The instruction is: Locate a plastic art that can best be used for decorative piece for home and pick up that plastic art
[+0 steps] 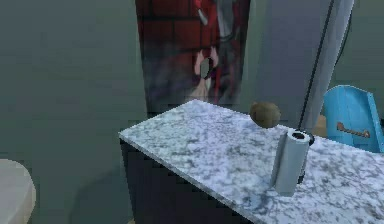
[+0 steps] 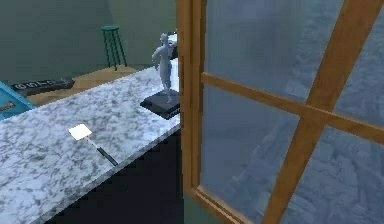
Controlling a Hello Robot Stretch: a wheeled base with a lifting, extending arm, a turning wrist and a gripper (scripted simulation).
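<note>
A small grey statue of a standing figure stands upright on a dark square base on the speckled marble counter, near the counter's far right end and close to a wooden frame. The same marble counter runs across the forward view.
A white-bladed spatula lies on the counter. A brown round lump and a grey upright roll stand on it too. A blue chair is at the forward view's right. A glazed wooden frame, a green stool and a red wall picture are nearby.
</note>
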